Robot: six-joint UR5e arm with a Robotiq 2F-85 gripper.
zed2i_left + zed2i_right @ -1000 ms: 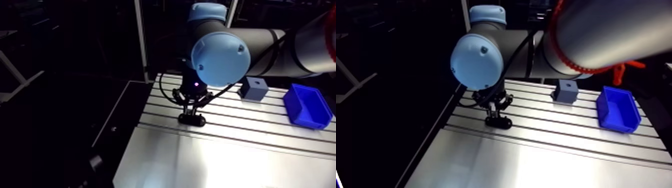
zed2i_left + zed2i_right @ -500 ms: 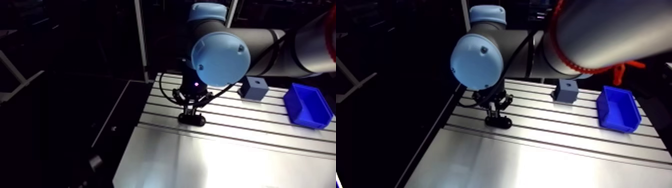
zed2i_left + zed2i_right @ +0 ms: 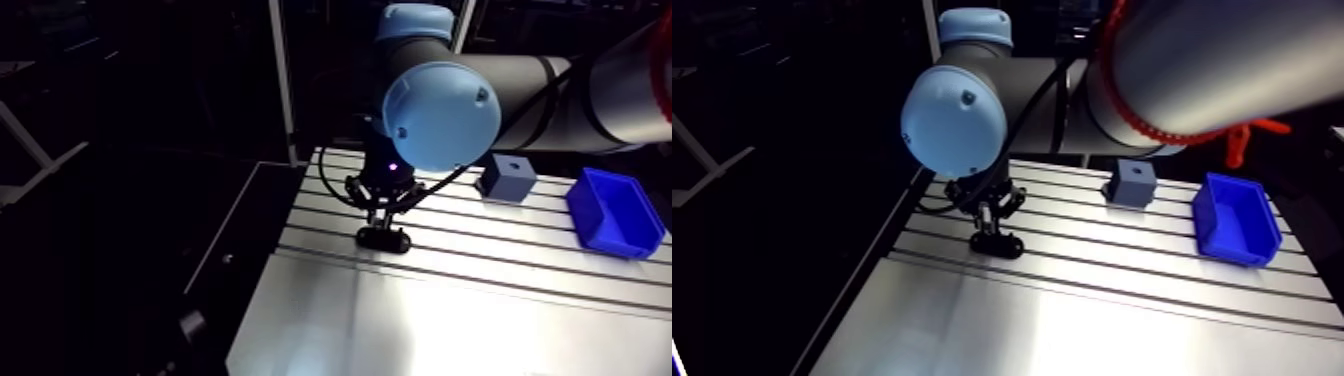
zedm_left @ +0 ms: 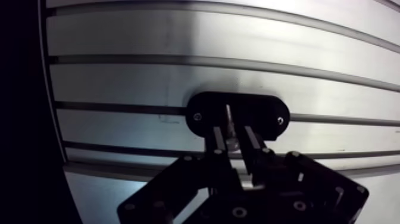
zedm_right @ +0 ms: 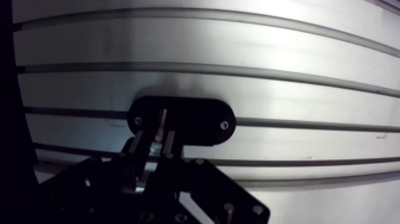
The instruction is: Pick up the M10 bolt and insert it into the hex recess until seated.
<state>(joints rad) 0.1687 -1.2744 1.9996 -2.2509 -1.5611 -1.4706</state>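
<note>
Found clamped in the gripper (image 4: 233,138), fingers drawn close: M10 bolt (image 4: 230,126), tip over the middle of a black oval plate (image 4: 265,114) lying on the slotted table (image 4: 143,77). Seating: cannot tell. Farther back, well apart: grey block (image 3: 505,177) with top hole, then blue bin (image 3: 612,214).

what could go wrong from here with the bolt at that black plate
The bolt sits slightly slanted between the fingers over the plate; pressing down might jam it on the recess rim. The recess is hidden under it, so hex alignment is unchecked.
</note>
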